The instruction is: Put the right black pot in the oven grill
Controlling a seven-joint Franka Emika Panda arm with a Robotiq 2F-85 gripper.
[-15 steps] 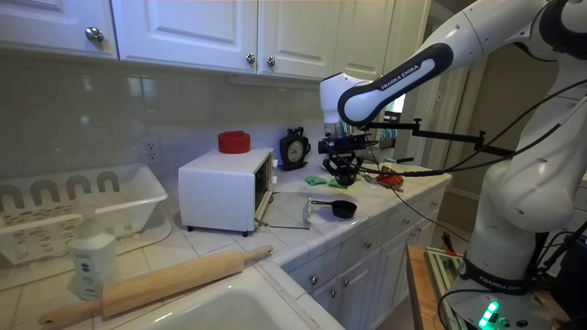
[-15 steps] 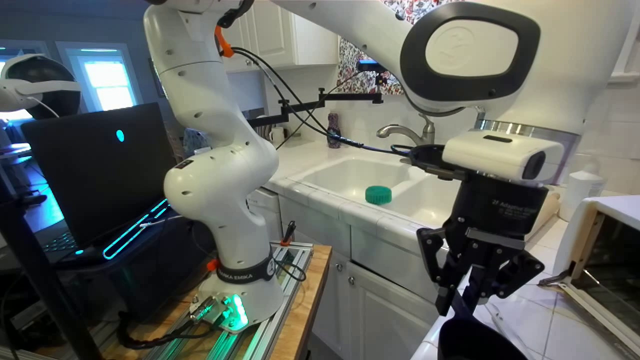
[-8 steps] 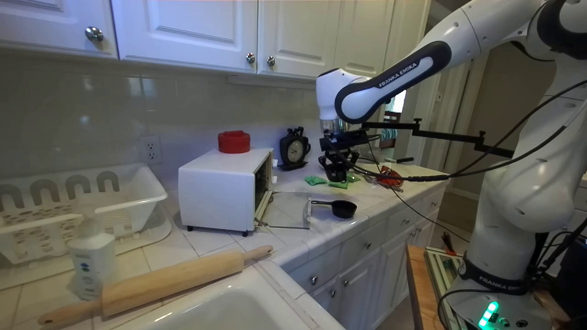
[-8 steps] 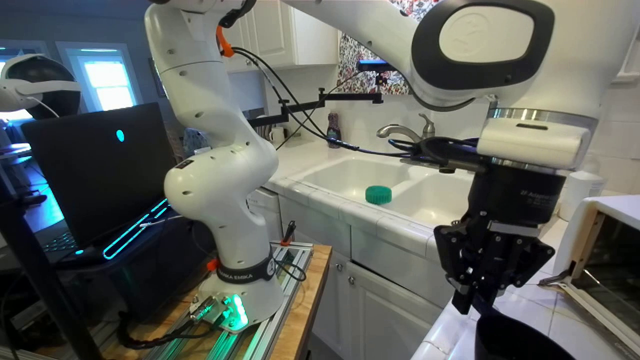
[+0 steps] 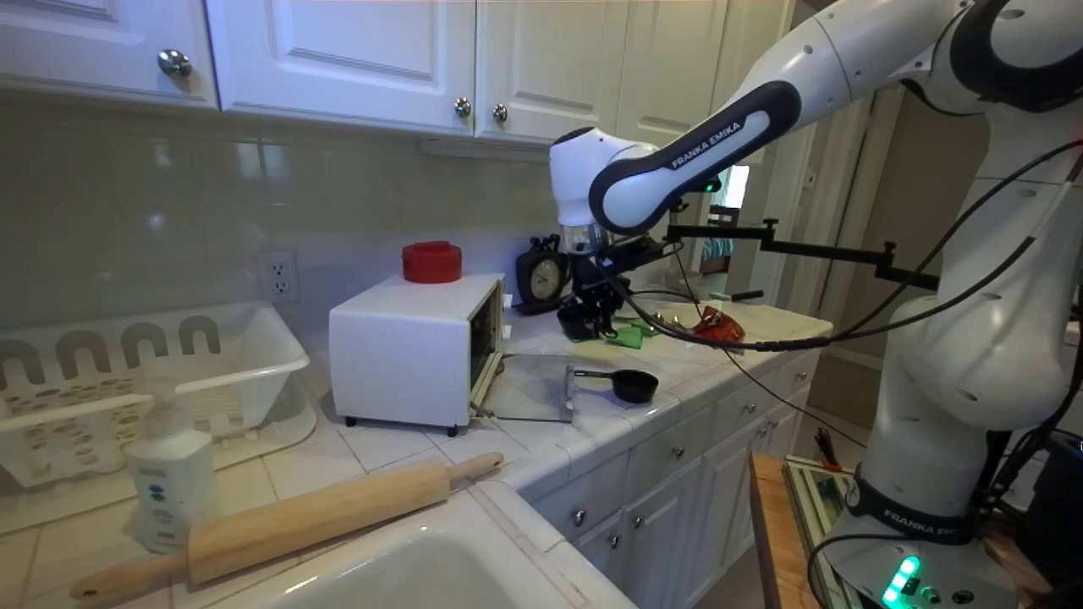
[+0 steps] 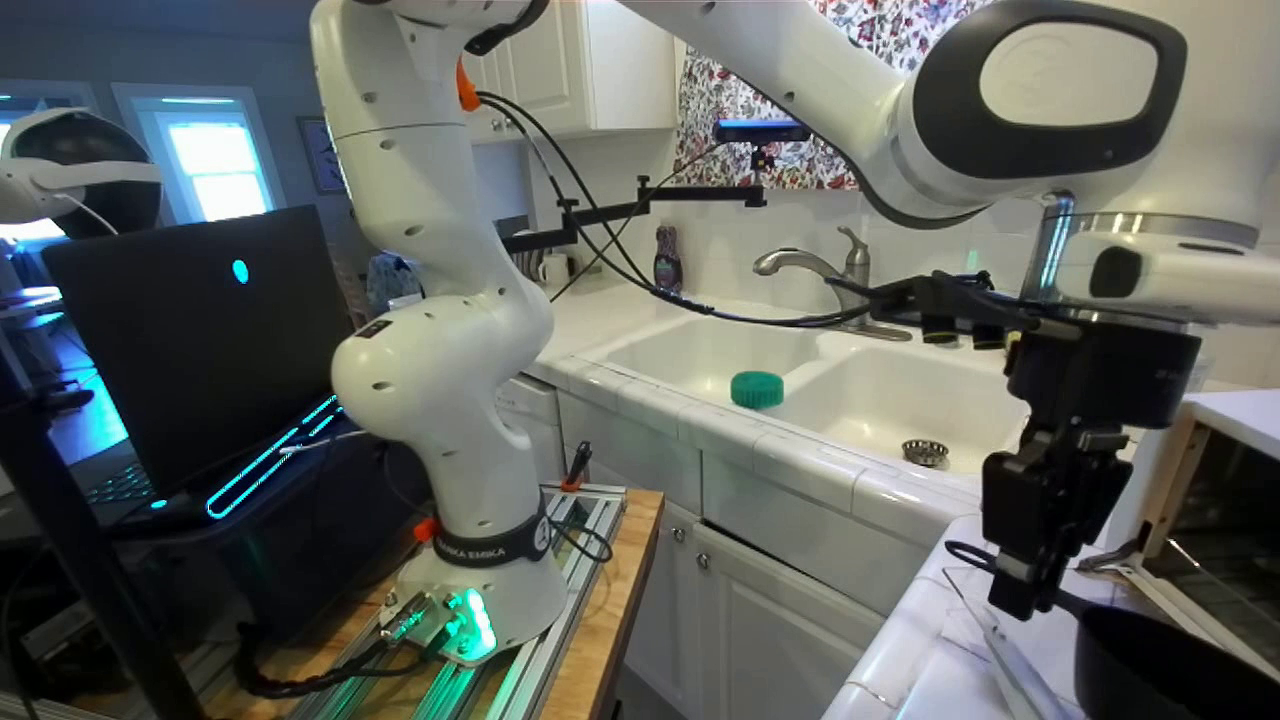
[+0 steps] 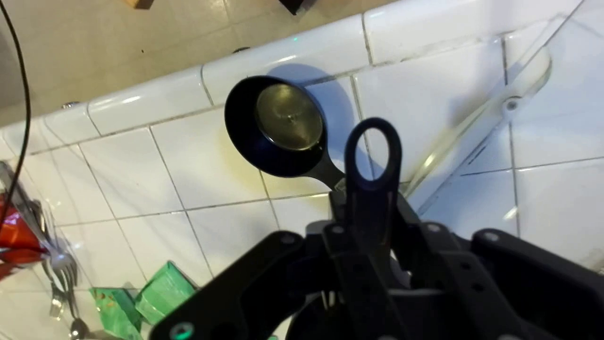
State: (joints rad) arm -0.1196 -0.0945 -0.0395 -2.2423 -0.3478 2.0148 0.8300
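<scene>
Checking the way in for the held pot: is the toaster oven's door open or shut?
Open: in an exterior view, the door is folded down in front of the toaster oven, its dark interior showing.

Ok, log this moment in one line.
gripper: grips pot by handle | pot: outside oven | other pot: on counter | oven door: open

Both exterior views share arm (image 5: 706, 152) and oven (image 5: 402, 364); wrist view looks down.
</scene>
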